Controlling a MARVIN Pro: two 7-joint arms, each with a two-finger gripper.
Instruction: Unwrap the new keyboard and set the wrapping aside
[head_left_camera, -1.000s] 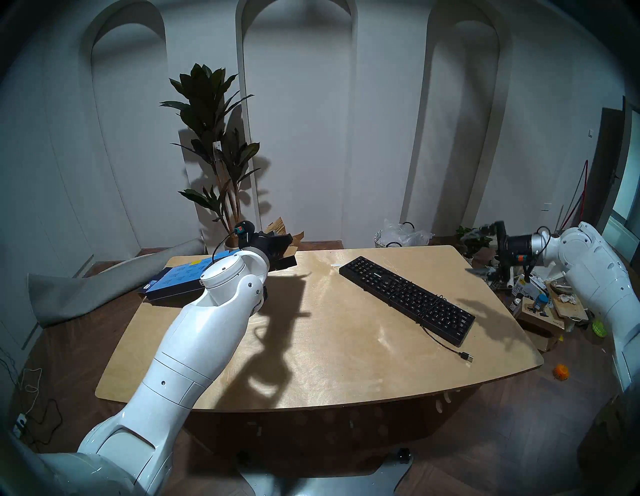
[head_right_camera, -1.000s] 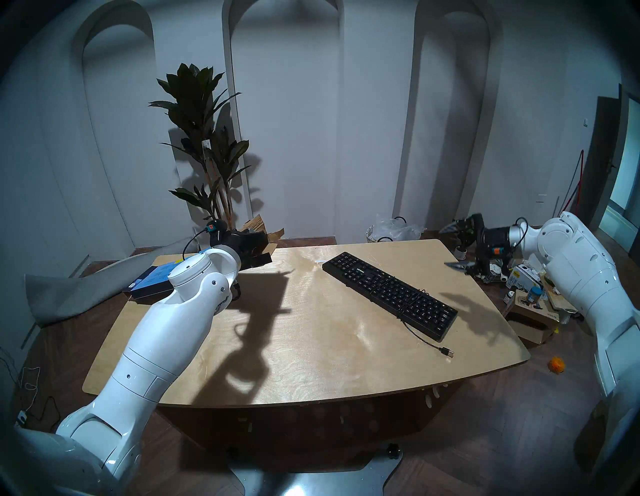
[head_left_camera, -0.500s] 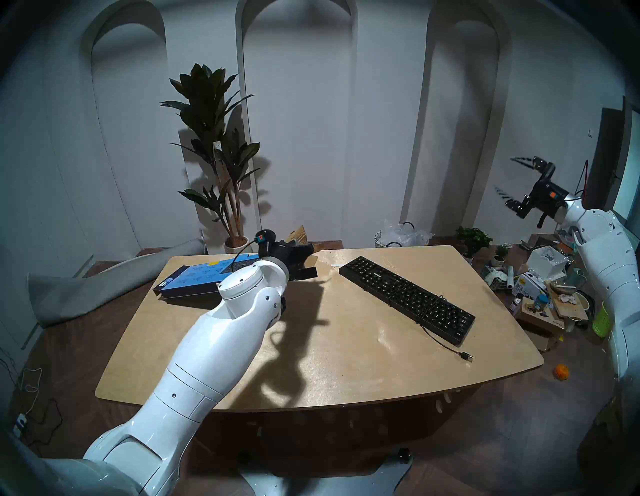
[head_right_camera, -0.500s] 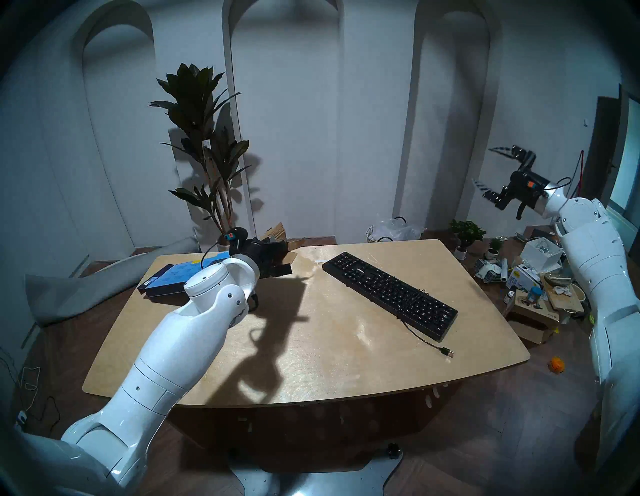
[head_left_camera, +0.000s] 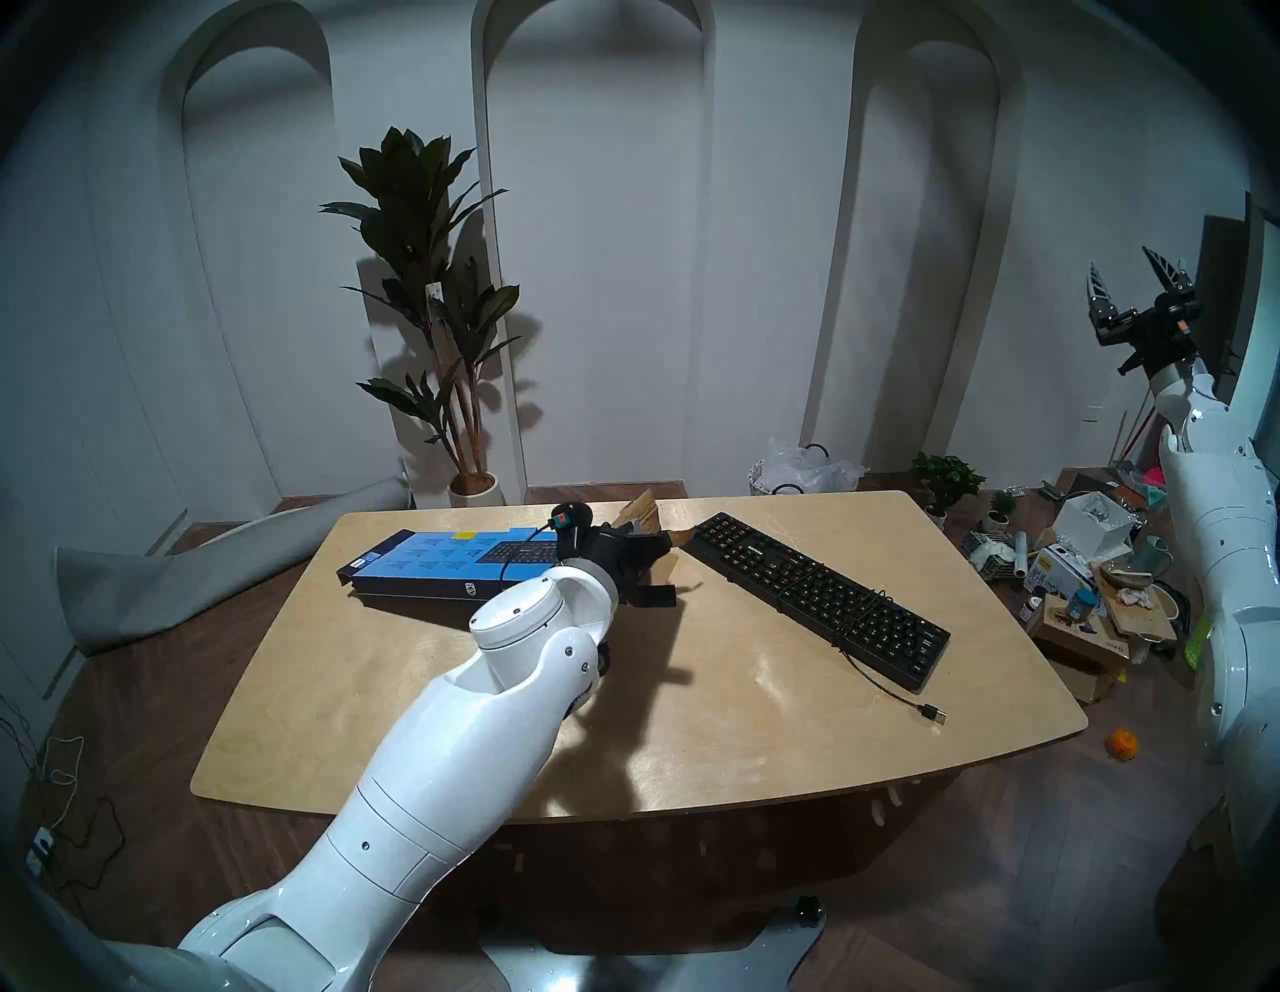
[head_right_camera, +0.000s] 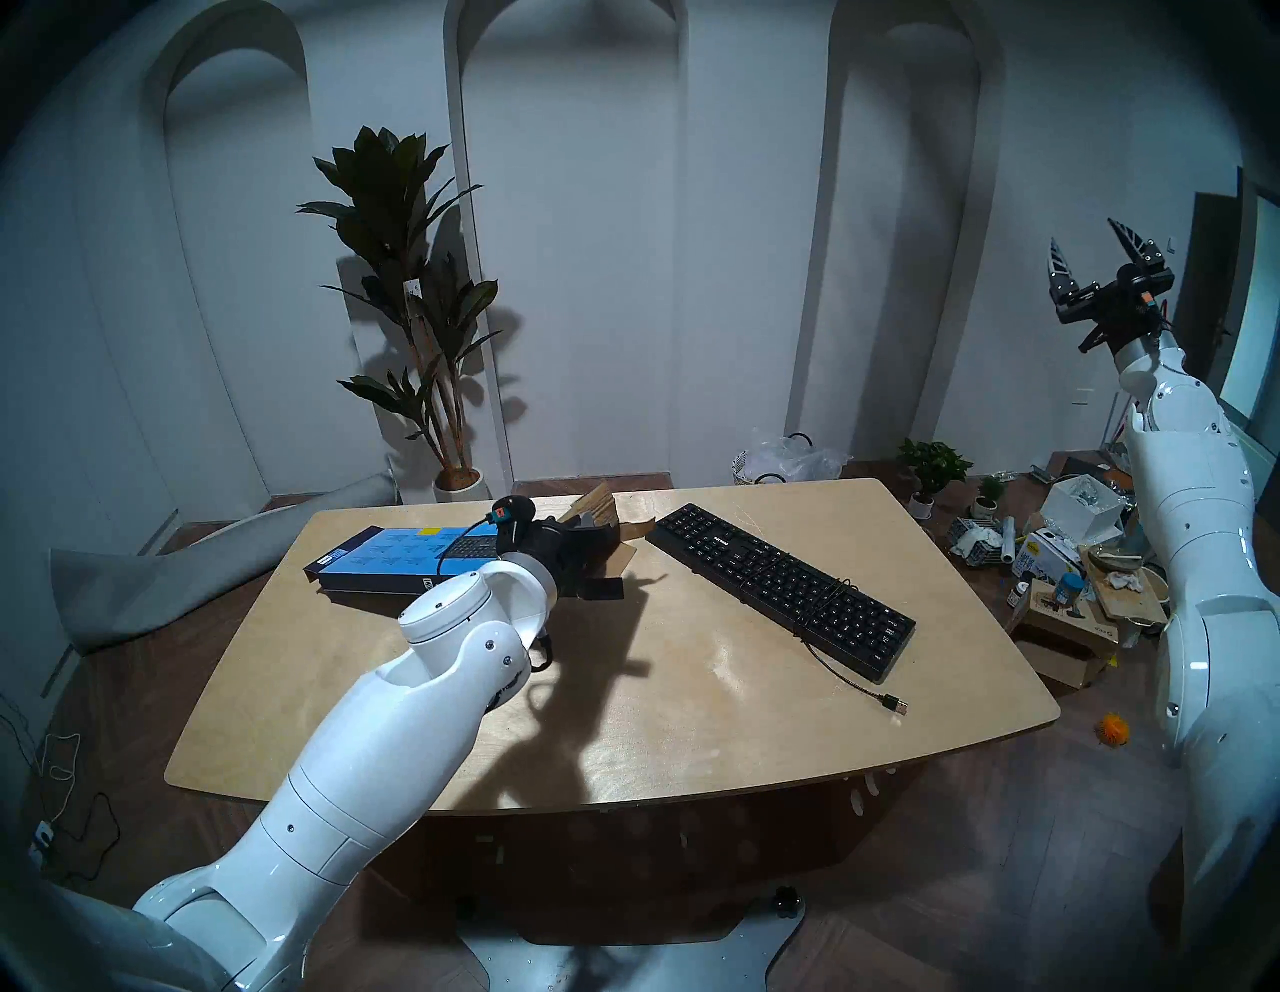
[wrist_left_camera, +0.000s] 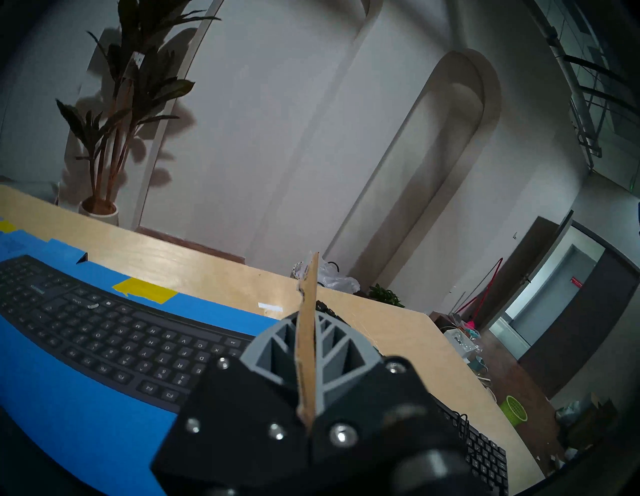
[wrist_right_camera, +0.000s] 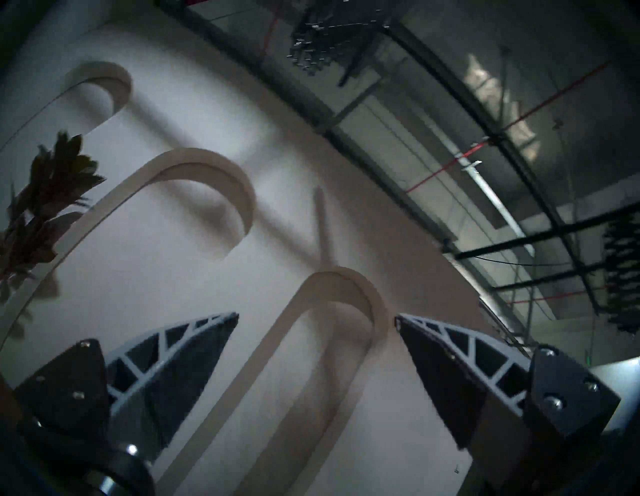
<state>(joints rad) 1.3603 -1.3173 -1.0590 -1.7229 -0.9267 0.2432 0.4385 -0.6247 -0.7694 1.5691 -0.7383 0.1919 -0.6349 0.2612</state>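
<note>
**Keyboard out; box not yet released**

With the keyboard (head_left_camera: 814, 599) already bare on the table (head_left_camera: 692, 748), lying diagonally at about 2 o'clock with its cable trailing toward the near edge, unwrapping looks done. What remains is parking the box (head_left_camera: 443, 564): blue, dark-edged, printed keyboard picture, yellow stickers, flat at 10 o'clock. Left gripper (wrist_left_camera: 306, 367) is clamped on its brown end flap (wrist_left_camera: 308, 332). Right gripper (head_left_camera: 1136, 277) is raised at 3 o'clock, fingers spread, empty.

Setting: staged office-like test room. White wall with arched recessed panels (head_left_camera: 589, 242); rounded pale plywood desk (head_left_camera: 692, 727) on dark wood floor; tall potted dark-leaved plant (head_left_camera: 429, 291); pile of boxes and clutter (head_left_camera: 1080, 589) on floor; exposed ceiling beams (wrist_right_camera: 519, 173).
</note>
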